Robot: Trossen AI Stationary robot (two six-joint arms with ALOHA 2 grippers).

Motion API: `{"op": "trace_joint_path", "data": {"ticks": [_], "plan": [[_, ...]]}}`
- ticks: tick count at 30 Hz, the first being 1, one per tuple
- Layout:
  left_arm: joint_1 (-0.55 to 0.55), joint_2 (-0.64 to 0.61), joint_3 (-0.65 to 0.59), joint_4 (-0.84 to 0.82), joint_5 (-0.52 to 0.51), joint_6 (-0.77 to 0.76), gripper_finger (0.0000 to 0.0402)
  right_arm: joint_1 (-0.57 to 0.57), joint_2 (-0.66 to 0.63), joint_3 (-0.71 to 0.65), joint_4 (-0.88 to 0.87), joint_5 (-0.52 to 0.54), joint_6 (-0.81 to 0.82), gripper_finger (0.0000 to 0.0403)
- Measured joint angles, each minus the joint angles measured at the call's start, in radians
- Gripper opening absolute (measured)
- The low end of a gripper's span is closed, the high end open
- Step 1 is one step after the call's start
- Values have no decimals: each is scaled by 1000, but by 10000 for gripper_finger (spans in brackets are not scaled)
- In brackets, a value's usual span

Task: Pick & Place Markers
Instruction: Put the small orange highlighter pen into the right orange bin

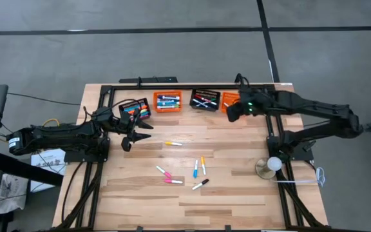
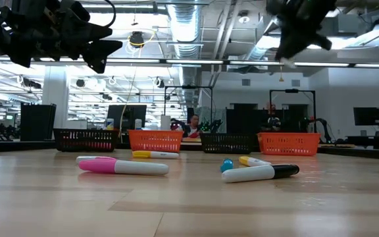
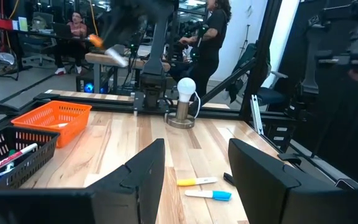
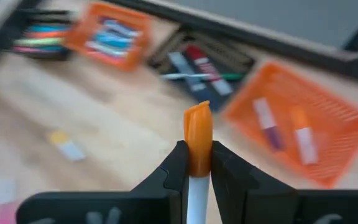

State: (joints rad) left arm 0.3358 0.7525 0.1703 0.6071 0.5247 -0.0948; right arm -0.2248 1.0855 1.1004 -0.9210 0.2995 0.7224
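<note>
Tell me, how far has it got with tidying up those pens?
Partly done. Markers already lie in the four baskets along the far edge. In hand: the right gripper is shut on an orange-capped marker near the far-right orange basket. The left gripper hangs open and empty. Left to do: six loose markers on the table.

You're in open-plan robotics lab: exposed silver ceiling ducts, rows of dark monitors, seated person at desk, grey concrete floor.
</note>
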Motion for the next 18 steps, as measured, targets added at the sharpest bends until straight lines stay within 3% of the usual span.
{"op": "trace_joint_path", "data": {"ticks": [7, 18], "plan": [[0, 0, 0, 1, 0, 0, 177, -156, 160, 0, -20, 88, -259, 40], [0, 0, 0, 2, 0, 0, 177, -403, 380, 0, 0, -8, -634, 48]]}}
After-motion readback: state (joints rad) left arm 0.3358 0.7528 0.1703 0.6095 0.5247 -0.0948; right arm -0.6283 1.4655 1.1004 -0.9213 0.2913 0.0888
